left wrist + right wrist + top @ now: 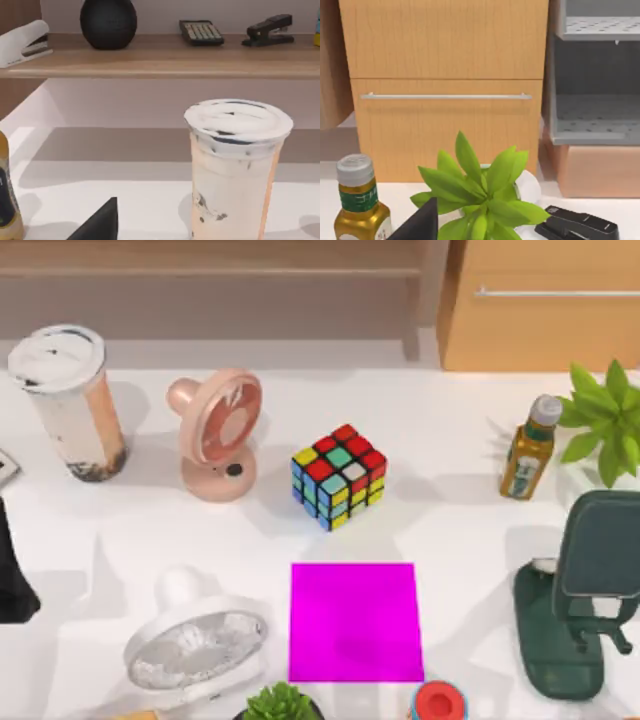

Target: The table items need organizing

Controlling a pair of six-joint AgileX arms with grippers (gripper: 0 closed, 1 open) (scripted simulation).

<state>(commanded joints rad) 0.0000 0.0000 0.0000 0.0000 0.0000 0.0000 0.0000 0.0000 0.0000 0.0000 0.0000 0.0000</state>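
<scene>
Left gripper (100,222), a dark tip low in its wrist view with jaws I cannot tell open or shut, faces the upright cup (68,400) standing at the table's (450,530) far left, nearer this arm.

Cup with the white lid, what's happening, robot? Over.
Left gripper at table's left edge, near cup. Cup upright, far left corner, nothing holding it. Pink fan right beside it.
</scene>
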